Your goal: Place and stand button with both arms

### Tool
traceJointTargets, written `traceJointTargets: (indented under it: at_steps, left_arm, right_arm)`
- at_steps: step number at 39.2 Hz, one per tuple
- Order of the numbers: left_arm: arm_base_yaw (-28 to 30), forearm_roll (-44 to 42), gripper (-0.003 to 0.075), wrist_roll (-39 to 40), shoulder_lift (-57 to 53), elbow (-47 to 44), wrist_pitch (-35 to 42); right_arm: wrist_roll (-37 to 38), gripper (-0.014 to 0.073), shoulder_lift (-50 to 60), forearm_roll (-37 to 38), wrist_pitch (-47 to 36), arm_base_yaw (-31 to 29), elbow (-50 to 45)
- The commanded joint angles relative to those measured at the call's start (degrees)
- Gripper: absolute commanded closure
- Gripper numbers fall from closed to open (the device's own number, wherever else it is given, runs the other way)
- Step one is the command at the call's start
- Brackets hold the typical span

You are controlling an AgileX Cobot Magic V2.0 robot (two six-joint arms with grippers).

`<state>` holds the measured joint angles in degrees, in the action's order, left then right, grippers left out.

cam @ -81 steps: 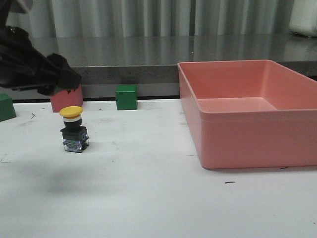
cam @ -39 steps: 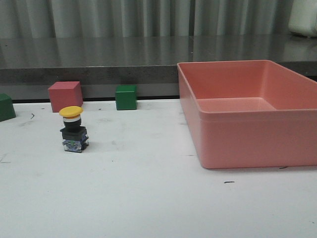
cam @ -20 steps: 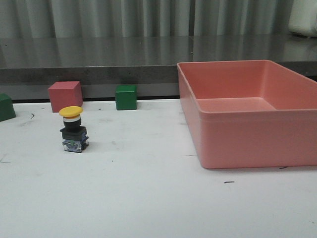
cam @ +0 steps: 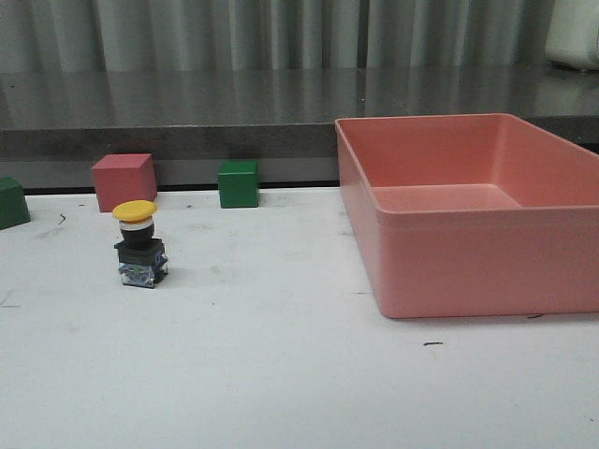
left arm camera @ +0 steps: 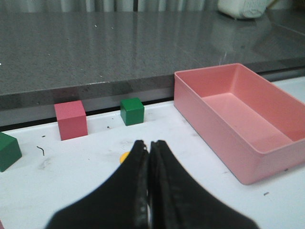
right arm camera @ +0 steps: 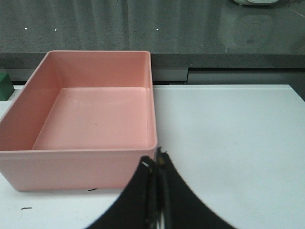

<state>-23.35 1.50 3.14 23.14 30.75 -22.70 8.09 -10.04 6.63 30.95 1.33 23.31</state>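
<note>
One button (cam: 138, 245) stands upright on the white table (cam: 281, 374), yellow cap on top and dark base down, free of both our claws. From our left wrist view only a sliver of its yellow cap (left arm camera: 124, 157) peeks out just beyond the left gripper (left arm camera: 149, 145), whose fingers are pressed together on nothing and hide the rest. Past the button sits a pink cube (cam: 124, 181), close behind it; a green cube (cam: 239, 183) lies farther along the table's back edge, and another green cube (cam: 12, 202) sits at the far left. Our right gripper (right arm camera: 156, 162) is also closed and empty, hovering just in front of the pink bin (cam: 468, 271), well apart from the button.
</note>
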Motion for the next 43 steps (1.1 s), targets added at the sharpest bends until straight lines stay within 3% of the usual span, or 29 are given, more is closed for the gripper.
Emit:
traceJointTargets:
  at_steps: [1,14,22,30,43]
  left_arm:
    - [2.2,-0.8,0.0741,1.7,-3.5,-2.8,7.7]
    - [16.0,-0.8,0.0740,1.7,-20.3,-21.5,16.5]
    - [22.0,-0.7,0.0740,1.7,-24.8,-28.8,18.6]
    - [24.9,-0.7,0.0740,1.7,-24.8,-31.4,16.9]
    - [24.9,-0.7,0.0740,1.7,-24.8,-31.4,17.0]
  right_arm:
    - [-0.5,0.0664,-0.5,0.7,-4.5,-0.4,1.4]
    - [-0.5,0.0664,-0.5,0.7,-4.5,-0.4,1.4]
    - [-0.5,0.0664,-0.5,0.7,-4.5,-0.4,1.4]
    - [-0.5,0.0664,-0.5,0.7,-4.4,-0.4,1.4]
    - [-0.5,0.0664,-0.5,0.7,-4.4,-0.4,1.4]
